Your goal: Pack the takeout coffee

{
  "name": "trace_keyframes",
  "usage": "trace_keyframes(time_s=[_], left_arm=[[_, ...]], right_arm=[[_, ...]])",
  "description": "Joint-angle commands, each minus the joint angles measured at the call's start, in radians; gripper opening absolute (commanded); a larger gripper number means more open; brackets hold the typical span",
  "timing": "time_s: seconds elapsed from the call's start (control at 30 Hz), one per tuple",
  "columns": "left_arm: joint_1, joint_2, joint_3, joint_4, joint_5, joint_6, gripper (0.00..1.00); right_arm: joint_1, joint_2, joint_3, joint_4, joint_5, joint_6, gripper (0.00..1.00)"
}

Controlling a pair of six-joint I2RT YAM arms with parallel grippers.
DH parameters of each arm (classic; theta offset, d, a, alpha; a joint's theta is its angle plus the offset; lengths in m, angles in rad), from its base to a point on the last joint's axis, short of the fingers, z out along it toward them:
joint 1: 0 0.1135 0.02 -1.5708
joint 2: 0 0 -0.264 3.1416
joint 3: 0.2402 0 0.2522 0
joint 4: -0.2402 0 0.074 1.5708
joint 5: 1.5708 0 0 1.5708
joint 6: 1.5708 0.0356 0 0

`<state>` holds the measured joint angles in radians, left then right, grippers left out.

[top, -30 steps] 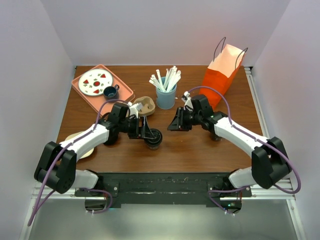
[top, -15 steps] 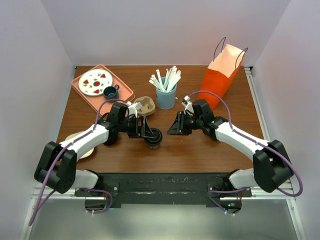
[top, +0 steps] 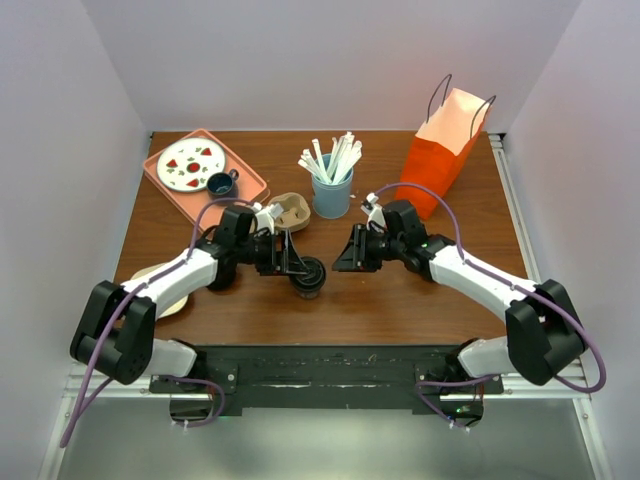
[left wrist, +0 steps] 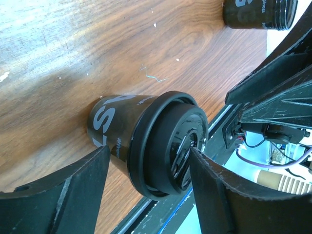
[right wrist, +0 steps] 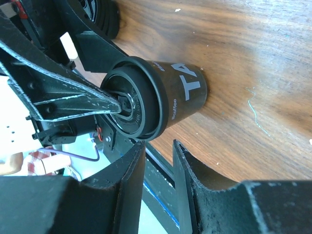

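Observation:
A black takeout coffee cup (top: pixel 308 277) with a black lid stands upright on the wooden table near the front centre. My left gripper (top: pixel 300 266) reaches in from the left and straddles the cup's lid (left wrist: pixel 168 146), open; one finger (left wrist: pixel 214 195) lies against the lid and the other (left wrist: pixel 68 190) stands a little apart from the cup wall. My right gripper (top: pixel 343 258) hovers just right of the cup (right wrist: pixel 163 95), its jaws narrowly parted with nothing between them (right wrist: pixel 158 151). The orange paper bag (top: pixel 445 150) stands at the back right.
A brown cup carrier (top: pixel 289 211) and a blue holder of white straws (top: pixel 332 190) stand behind the cup. A pink tray (top: pixel 245 182) with a plate and mug is back left. Another black cup (left wrist: pixel 258 12) stands under the right arm.
My right gripper has slid slightly toward the front. The left gripper and the cup have stayed in place.

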<state>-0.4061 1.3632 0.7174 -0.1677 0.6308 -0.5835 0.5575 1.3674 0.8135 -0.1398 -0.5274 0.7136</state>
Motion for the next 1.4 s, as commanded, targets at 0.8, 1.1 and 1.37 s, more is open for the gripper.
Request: trace_keyframes(time_s=[0.8, 1.1, 1.37], left_arm=[[0.007, 0.068, -0.216, 0.151, -0.02, -0.021, 0.43], [0.007, 0.07, -0.214, 0.142, -0.026, -0.012, 0.43], [0.006, 0.068, -0.208, 0.137, -0.031, -0.01, 0.43]], right_arm=[[0.007, 0.09, -0.111, 0.324, -0.094, 0.023, 0.36], [0.004, 0.102, -0.001, 0.22, -0.066, -0.032, 0.34], [0.005, 0.093, 0.009, 0.213, -0.057, -0.023, 0.33]])
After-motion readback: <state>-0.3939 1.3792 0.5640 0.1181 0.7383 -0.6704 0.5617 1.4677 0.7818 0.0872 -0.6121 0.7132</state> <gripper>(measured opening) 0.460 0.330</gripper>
